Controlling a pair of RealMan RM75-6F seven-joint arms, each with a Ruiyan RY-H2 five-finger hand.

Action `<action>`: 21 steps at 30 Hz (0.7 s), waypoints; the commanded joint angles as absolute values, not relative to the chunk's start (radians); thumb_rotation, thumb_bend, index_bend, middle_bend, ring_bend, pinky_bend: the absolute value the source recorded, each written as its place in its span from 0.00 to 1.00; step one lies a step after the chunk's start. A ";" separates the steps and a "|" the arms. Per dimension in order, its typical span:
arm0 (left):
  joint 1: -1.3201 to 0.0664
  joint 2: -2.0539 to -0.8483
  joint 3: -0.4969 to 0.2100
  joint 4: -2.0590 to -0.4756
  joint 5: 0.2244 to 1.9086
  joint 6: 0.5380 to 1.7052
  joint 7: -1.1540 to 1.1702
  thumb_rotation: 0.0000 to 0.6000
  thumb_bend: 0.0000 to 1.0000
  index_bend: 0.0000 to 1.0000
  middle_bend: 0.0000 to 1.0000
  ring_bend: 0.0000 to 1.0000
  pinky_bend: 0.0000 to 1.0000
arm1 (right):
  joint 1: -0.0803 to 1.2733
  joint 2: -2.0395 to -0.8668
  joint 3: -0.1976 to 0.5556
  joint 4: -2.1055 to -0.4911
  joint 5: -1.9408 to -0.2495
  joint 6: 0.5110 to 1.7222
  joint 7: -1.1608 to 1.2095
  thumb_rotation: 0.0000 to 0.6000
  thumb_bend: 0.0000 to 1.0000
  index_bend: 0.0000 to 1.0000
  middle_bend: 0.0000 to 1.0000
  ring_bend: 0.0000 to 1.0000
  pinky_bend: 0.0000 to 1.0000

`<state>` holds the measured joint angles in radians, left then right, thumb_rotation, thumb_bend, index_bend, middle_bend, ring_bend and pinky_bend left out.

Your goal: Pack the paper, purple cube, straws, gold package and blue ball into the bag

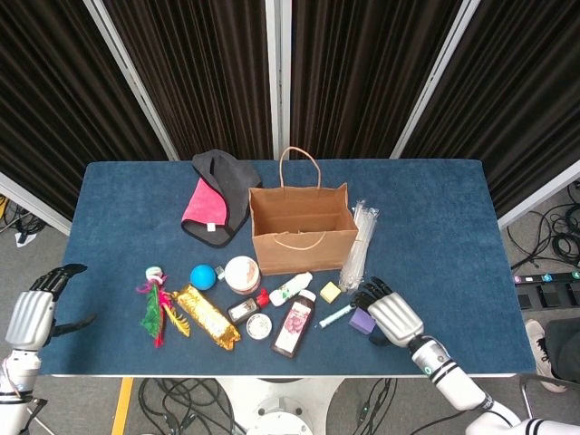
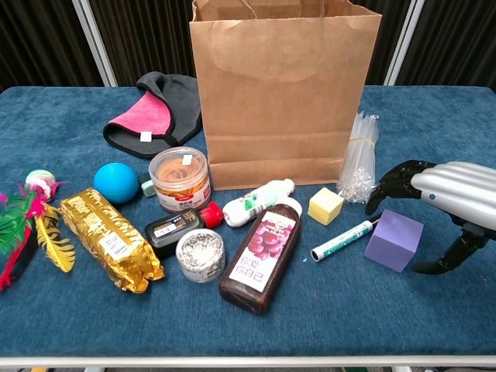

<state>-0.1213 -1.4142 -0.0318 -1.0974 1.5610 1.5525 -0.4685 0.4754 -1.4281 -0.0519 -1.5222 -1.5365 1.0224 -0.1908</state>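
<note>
Gold foil is what we meet on the left of the blue worktop: the gold package lies flat and slanted. We judge it light, crinkly and a little slippery, so we would take it across its narrow width, near the middle. Our left hand hangs off the left edge of the worktop, fingers apart, holding nothing.

Just behind the package rests the blue ball. It looks smooth and will probably roll, so fingers should cup it from above and from both sides. The paper we cannot identify with certainty among the things.

In the middle stands the brown paper bag, upright and open at the top, light and easy to tip over if we push its wall.

To the right of the bag, the straws lie in a clear bundle tied with a band, close to the bag's corner. They seem thin, light and easy to crush; the banded middle is the best place to hold.

Further right sits the purple cube, just beside a marker pen. It looks like light foam, soft with flat faces, good for a pinch on two opposite sides. Our right hand hovers over it, thumb low on the right and fingers curved above the far edge, open, with no firm grasp that we can see.
</note>
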 commanded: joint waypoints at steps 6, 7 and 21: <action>-0.120 -1.414 -0.035 -1.095 1.555 1.551 -0.481 1.00 0.07 0.29 0.35 0.25 0.29 | 0.479 -1.430 -0.048 -1.518 -1.513 1.006 -0.229 1.00 0.05 0.27 0.22 0.09 0.01; -0.120 -1.414 -0.034 -1.094 1.554 1.550 -0.482 1.00 0.07 0.29 0.35 0.25 0.29 | 0.481 -1.429 -0.047 -1.518 -1.506 0.999 -0.235 1.00 0.05 0.26 0.22 0.09 0.01; -0.121 -1.423 -0.038 -1.076 1.547 1.545 -0.490 1.00 0.07 0.29 0.35 0.25 0.29 | 0.492 -1.455 -0.037 -1.501 -1.490 0.988 -0.250 1.00 0.11 0.26 0.24 0.11 0.02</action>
<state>-0.1207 -1.4231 -0.0384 -1.0763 1.5471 1.5448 -0.4906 0.4926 -1.4533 -0.0367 -1.5027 -1.4880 0.9851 -0.2498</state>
